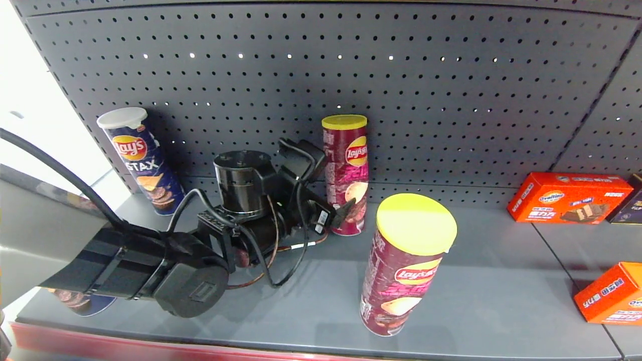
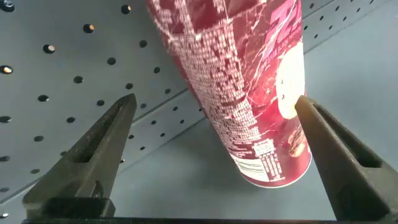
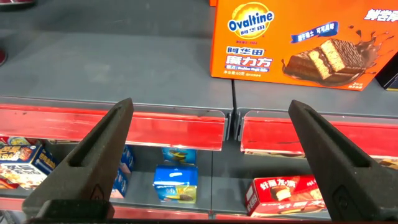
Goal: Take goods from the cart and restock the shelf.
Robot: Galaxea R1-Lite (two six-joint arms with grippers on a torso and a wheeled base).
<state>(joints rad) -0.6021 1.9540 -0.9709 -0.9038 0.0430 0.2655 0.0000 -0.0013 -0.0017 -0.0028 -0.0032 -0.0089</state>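
Note:
A magenta chip can (image 1: 345,170) with a yellow lid stands upright at the back of the grey shelf (image 1: 501,281), by the pegboard. My left gripper (image 1: 347,206) is open around its lower part. In the left wrist view the can (image 2: 249,93) lies between the fingers (image 2: 93,155); one finger is at its side and the other stands well apart. A second magenta can (image 1: 406,265) stands nearer the front edge. A blue chip can (image 1: 140,160) stands at the back left. My right gripper (image 3: 211,107) is open with nothing in it, in front of the shelf's red edge strip (image 3: 168,121).
Orange snack boxes (image 1: 569,196) (image 1: 609,293) lie on the shelf at the right; one (image 3: 298,43) shows above the red strip. Another blue can (image 1: 80,301) lies partly hidden under my left arm. Lower shelves hold small boxes (image 3: 177,183).

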